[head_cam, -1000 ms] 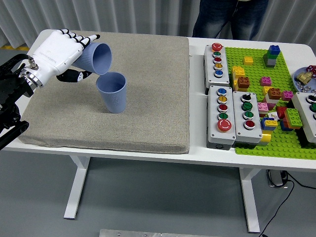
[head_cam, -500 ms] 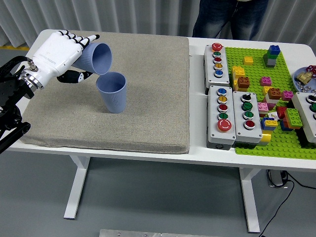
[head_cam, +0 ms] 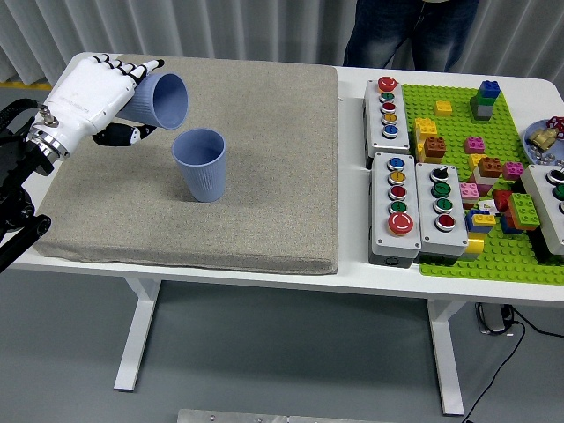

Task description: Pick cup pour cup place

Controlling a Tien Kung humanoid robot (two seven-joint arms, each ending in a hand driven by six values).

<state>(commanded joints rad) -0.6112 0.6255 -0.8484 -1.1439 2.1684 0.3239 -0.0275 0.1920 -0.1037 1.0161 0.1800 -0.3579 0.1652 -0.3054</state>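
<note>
My left hand [head_cam: 110, 97], white with black fingertips, is shut on a blue ribbed cup [head_cam: 161, 99]. That cup is tipped on its side, with its mouth facing right and slightly down. A second blue cup [head_cam: 201, 164] stands upright on the beige mat [head_cam: 264, 194], just below and to the right of the held cup's mouth. The two cups are apart. I cannot see anything inside either cup. My right hand is out of view.
Grey button boxes [head_cam: 389, 109] [head_cam: 398, 207] [head_cam: 439, 210] stand right of the mat. A green baseplate [head_cam: 520, 256] with several loose bricks lies at the far right. A person [head_cam: 410, 31] stands at the table's far side.
My left hand has drawn back to the left and slightly up with the tipped cup, so its mouth is now farther from the standing cup.
</note>
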